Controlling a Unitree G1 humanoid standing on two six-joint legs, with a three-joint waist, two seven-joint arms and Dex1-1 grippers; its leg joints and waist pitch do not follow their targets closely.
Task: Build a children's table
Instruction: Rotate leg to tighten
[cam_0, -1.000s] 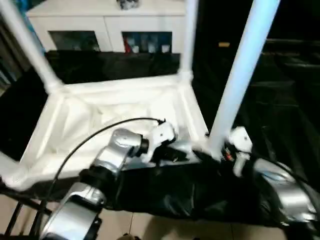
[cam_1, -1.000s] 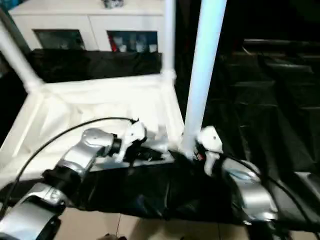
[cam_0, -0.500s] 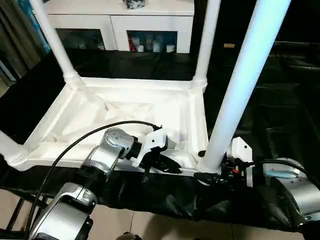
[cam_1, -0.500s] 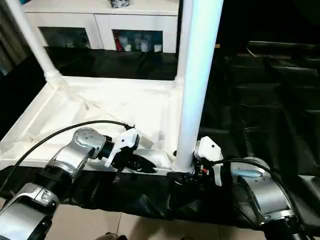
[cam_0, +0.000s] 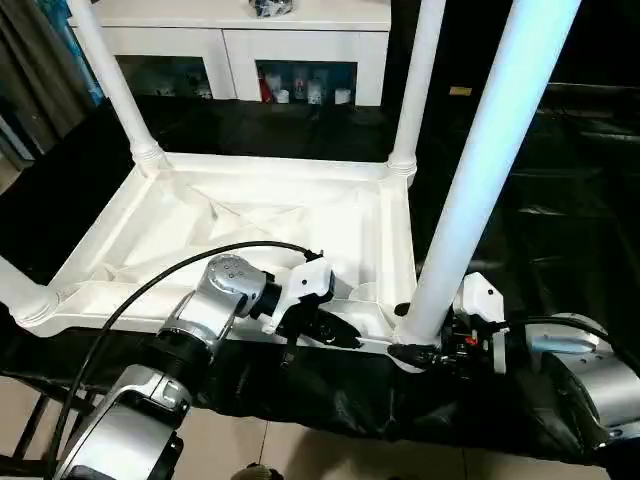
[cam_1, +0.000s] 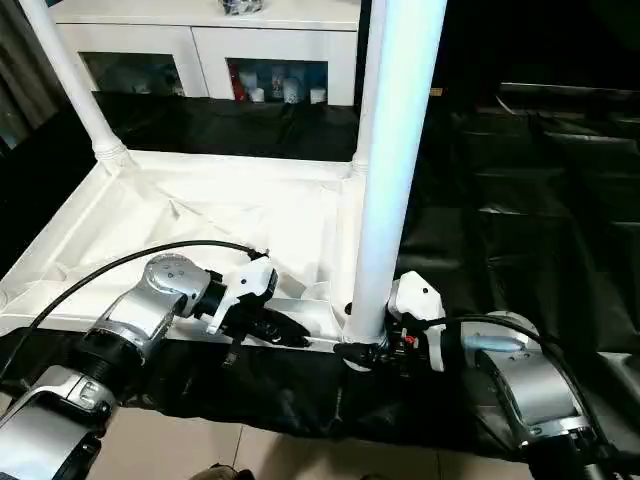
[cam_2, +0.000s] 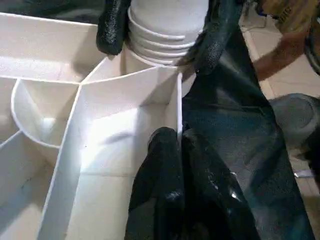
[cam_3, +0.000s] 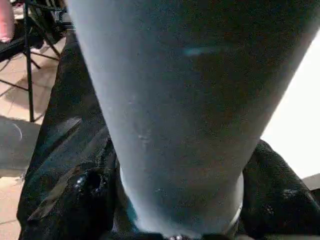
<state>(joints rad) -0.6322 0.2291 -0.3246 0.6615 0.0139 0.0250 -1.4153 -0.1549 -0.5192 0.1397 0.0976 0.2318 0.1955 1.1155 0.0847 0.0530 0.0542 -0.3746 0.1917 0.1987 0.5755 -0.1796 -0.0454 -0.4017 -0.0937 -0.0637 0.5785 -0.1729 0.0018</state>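
Note:
The white table top lies upside down on black cloth, ribbed underside up. Two white legs stand in its far corner sockets and a third leg at the near left. My right gripper is shut on the base of the fourth leg, which stands upright at the near right corner socket. Its black fingers flank the tube. My left gripper is shut on the table top's near rim, just left of that socket.
A white cabinet with glass doors stands behind the table. Black cloth covers the surface to the right. Tiled floor lies below the near edge. A black stand and part of a person are close by.
The whole picture has shifted and steadied as the camera moved. Both grippers keep their holds, and the near right leg stays upright at its corner.

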